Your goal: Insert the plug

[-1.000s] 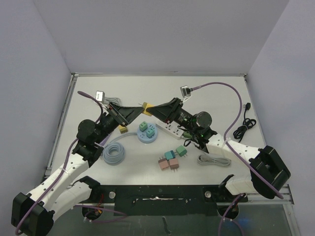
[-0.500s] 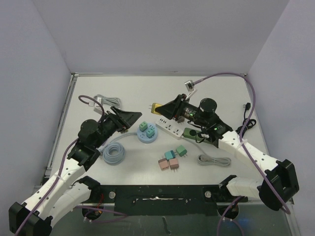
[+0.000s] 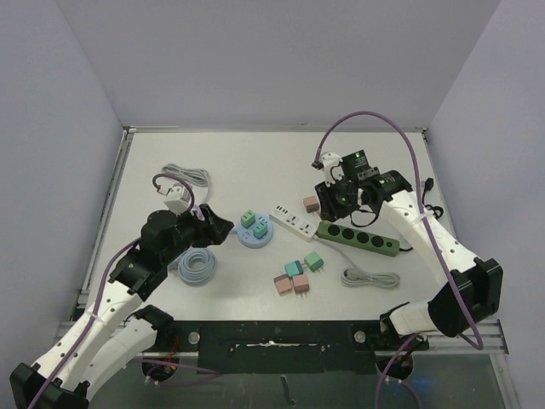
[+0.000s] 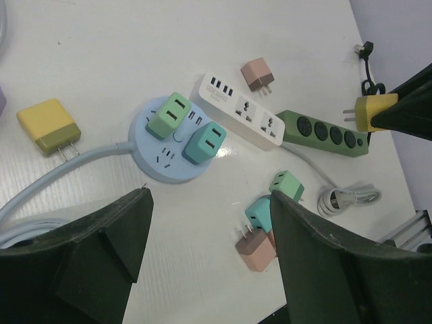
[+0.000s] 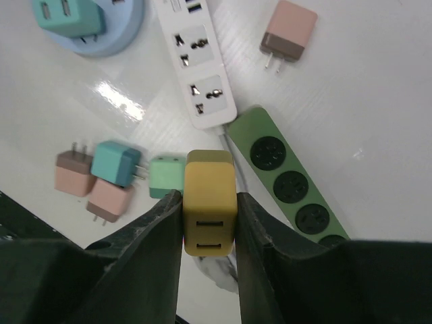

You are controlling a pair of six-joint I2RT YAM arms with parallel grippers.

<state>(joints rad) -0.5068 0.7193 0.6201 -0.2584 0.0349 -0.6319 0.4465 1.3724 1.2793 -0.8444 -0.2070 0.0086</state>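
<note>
My right gripper (image 5: 209,197) is shut on a yellow plug (image 5: 210,219), its two-slot face toward the camera. It hangs above the table between the white power strip (image 5: 200,75) and the green power strip (image 5: 290,185). From the left wrist view the yellow plug (image 4: 370,112) shows its prongs pointing left, above the green power strip (image 4: 322,133). In the top view the right gripper (image 3: 330,203) hovers over the green power strip's (image 3: 359,238) left end. My left gripper (image 4: 209,233) is open and holds nothing. It is well above the table near the round blue socket hub (image 4: 156,154).
The blue hub (image 3: 254,232) carries a green and a teal plug. A pink plug (image 3: 311,204) lies by the white strip (image 3: 293,225). Several loose plugs (image 3: 296,274) lie in front. A second yellow plug (image 4: 48,125), a grey-blue cable coil (image 3: 196,266) and a white cable (image 3: 370,278) lie around.
My left gripper has opened and drawn back toward the near left. The right arm has carried the yellow plug rightward and turned it downward over the strips.
</note>
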